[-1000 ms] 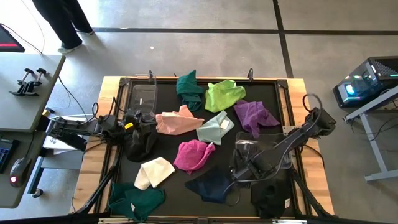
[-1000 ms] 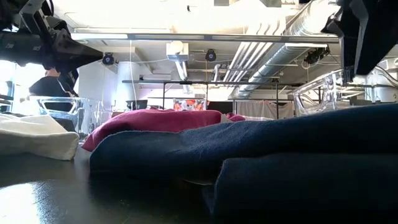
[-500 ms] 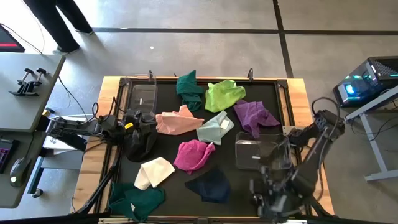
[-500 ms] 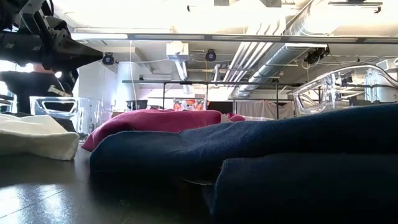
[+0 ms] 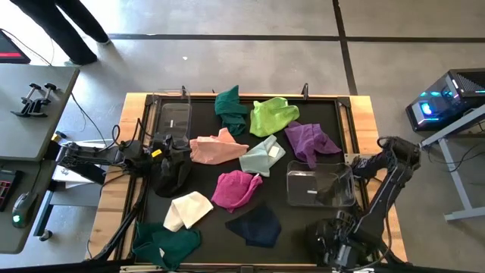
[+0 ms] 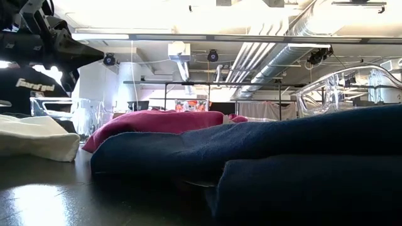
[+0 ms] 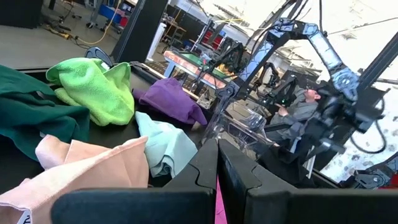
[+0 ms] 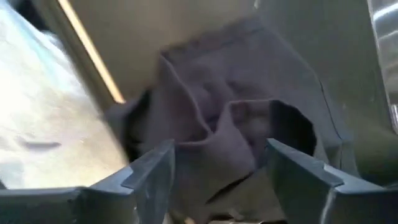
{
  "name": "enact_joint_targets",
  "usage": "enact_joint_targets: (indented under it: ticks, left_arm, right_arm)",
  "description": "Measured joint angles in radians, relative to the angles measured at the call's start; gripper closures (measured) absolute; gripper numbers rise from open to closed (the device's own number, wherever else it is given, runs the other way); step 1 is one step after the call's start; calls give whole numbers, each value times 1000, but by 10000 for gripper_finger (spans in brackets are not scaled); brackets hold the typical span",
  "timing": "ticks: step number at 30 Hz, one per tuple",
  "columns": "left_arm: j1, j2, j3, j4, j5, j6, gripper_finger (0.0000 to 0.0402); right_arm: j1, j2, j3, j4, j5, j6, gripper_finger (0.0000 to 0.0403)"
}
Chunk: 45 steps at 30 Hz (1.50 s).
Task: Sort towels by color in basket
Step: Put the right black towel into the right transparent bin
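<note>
Right claw (image 8: 217, 171) has spread wide; black towel (image 8: 230, 124) lies just beneath.

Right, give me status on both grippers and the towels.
Right gripper open over a black towel at the table's near right corner. Left gripper shut at the left edge, beside another black towel. Other towels loose on the mat; nothing blocking.

From overhead you get even, soft light with faint shadows under the towels. At table height, the ceiling (image 6: 188, 16) blows out to white glare, and the dark tabletop (image 6: 38, 204) mirrors a pale sheen; the navy towel (image 6: 264, 157) close to the lens is soft. Your right wrist view is smeared with blur, and the left wrist's own fingers (image 7: 205, 180) sit out of focus.
</note>
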Motion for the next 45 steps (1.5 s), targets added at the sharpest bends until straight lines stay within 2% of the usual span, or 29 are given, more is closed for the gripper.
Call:
enact_joint_targets:
  ticks: [5,8,11,16,20,23,27,30,32,34,35,37,39,42,45]
  left_arm:
    - [0,0,0,2,0,0,401]
    - [0,0,0,2,0,2,401]
    - [0,0,0,2,0,2,401]
    - [0,0,0,18,0,0,401]
    - [0,0,0,19,0,0,401]
    - [0,0,0,18,0,-1,401]
    - [0,0,0,22,0,0,401]
    - [0,0,0,24,0,0,401]
    - [0,0,0,24,0,2,401]
    - [0,0,0,24,0,2,401]
    - [0,0,0,24,0,2,401]
    - [0,0,0,24,0,2,401]
    - [0,0,0,23,-1,2,401]
    - [0,0,0,23,-1,2,401]
    - [0,0,0,19,-1,2,401]
  right_arm:
    - [0,0,-173,218,-58,-50,165]
    - [0,0,-272,342,-77,-51,190]
    - [2,-9,-340,415,-78,-39,242]
    - [2,-5,-332,450,-74,-54,376]
    - [-6,2,-205,327,66,-111,372]
    - [-19,2,-55,199,208,-171,384]
    - [-14,0,181,-56,446,-245,392]
    - [-10,-2,348,-305,625,-239,389]
    - [-14,-2,435,-472,703,-205,395]
    - [-29,-4,494,-619,724,-172,397]
    - [-45,-9,503,-630,719,-171,397]
    - [-79,-46,466,-575,707,-277,394]
    - [-131,-77,413,-571,686,-291,394]
    - [-213,-131,283,-627,576,-233,396]
    - [-289,-210,115,-563,510,-231,394]
